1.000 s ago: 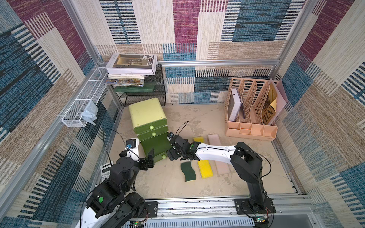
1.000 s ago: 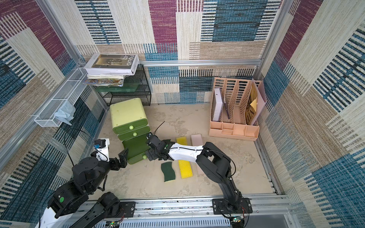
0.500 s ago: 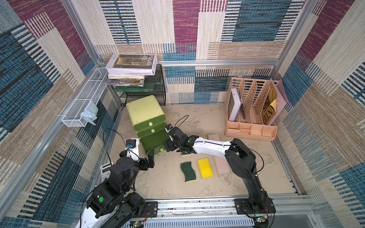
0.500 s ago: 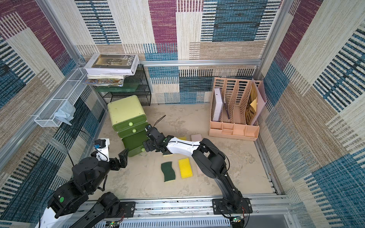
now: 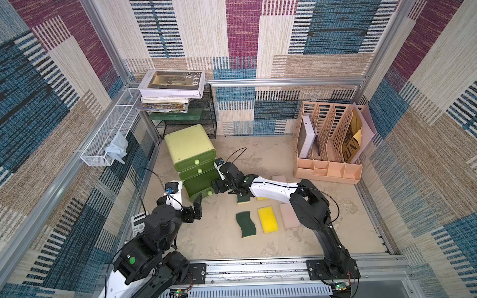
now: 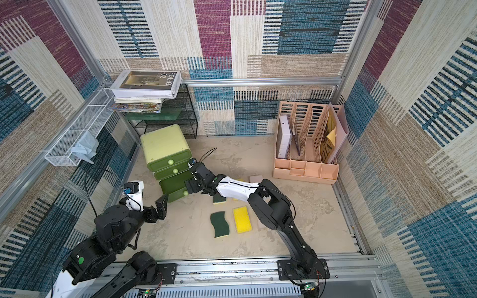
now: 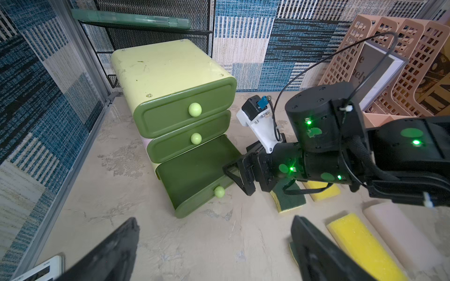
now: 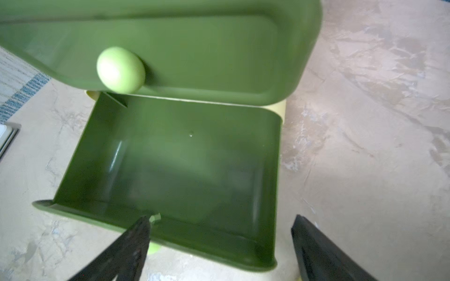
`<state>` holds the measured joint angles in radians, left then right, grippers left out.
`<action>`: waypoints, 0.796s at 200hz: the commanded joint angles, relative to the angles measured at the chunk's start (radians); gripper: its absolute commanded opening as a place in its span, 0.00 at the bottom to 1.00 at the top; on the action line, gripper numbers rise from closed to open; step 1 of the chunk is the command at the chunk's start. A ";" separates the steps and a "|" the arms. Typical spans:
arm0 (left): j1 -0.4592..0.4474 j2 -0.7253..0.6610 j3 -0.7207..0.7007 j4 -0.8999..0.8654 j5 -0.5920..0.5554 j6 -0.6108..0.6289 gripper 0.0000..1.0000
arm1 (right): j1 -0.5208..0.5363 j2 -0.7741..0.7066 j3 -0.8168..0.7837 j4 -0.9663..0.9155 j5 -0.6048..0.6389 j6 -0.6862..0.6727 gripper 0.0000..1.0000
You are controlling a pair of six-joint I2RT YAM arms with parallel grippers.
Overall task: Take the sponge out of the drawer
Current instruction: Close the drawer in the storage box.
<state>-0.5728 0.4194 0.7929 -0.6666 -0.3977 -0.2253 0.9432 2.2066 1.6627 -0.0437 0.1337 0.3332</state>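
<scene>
The green cabinet (image 5: 189,143) stands at the back left with its bottom drawer (image 5: 198,184) (image 7: 194,167) pulled out. In the right wrist view the drawer (image 8: 170,158) looks bare inside. My right gripper (image 5: 215,186) (image 8: 221,219) is open, with its jaws level with the drawer's front edge and nothing between them. A green-and-yellow sponge (image 5: 244,200) (image 7: 289,200) lies on the floor just right of the drawer, under the right wrist. My left gripper (image 5: 198,207) (image 7: 214,220) is open and empty over bare floor in front of the cabinet.
A wavy green sponge (image 5: 246,224), a yellow sponge (image 5: 268,219) and pink blocks (image 5: 290,215) lie on the middle floor. A peach file organizer (image 5: 327,144) stands back right. A wire shelf with books (image 5: 178,103) is behind the cabinet. A calculator (image 5: 138,227) lies by the left wall.
The cabinet and its open drawer have shifted toward the back wall, and the right gripper followed. The green-and-yellow sponge now shows on the floor under the right arm. The left arm barely moved.
</scene>
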 commanded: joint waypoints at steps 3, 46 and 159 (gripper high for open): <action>0.004 0.002 0.001 0.028 -0.003 0.007 1.00 | -0.007 0.011 0.008 0.030 -0.019 0.001 0.93; 0.005 0.001 0.002 0.029 0.000 0.007 1.00 | -0.016 -0.053 -0.053 0.060 -0.024 -0.012 0.93; 0.007 -0.005 0.000 0.025 0.002 0.004 1.00 | -0.031 -0.179 -0.277 0.093 0.104 -0.121 0.95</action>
<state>-0.5671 0.4156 0.7929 -0.6666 -0.3965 -0.2253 0.9150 2.0090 1.3811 0.0280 0.2077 0.2279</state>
